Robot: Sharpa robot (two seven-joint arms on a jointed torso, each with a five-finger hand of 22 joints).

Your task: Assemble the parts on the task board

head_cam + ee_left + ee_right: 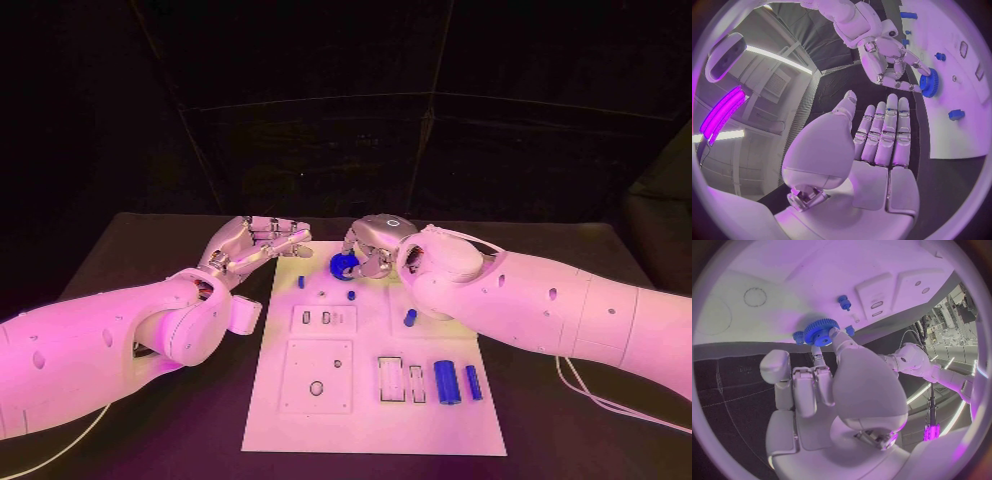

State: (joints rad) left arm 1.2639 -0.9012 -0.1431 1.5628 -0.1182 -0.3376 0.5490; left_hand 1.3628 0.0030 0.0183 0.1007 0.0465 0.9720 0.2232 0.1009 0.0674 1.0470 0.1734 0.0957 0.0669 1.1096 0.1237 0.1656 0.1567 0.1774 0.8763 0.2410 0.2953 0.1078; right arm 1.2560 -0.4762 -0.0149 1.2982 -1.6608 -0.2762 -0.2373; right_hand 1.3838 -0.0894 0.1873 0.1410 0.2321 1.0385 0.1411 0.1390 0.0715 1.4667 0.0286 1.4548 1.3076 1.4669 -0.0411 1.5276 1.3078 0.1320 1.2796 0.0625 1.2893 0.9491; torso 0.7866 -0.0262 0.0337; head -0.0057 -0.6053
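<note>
Blue toothed plastic gear point(343, 266) pinched at fingertips of silver right hand point(378, 243), at far end of flat white task board point(372, 420), silver left hand point(253, 242) beside it held nothing, fingers straight and side by side, two smooth blue cylinders point(447, 382) lay near board's right edge.

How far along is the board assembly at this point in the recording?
Early stage, by the look of it. Done: a few small blue pegs seem to stand in the task board. In hand: the right hand holds a blue gear at the board's far edge; the left hand hovers open beside the board. Left: two blue cylinders lie loose, and several slots look unfilled.
</note>
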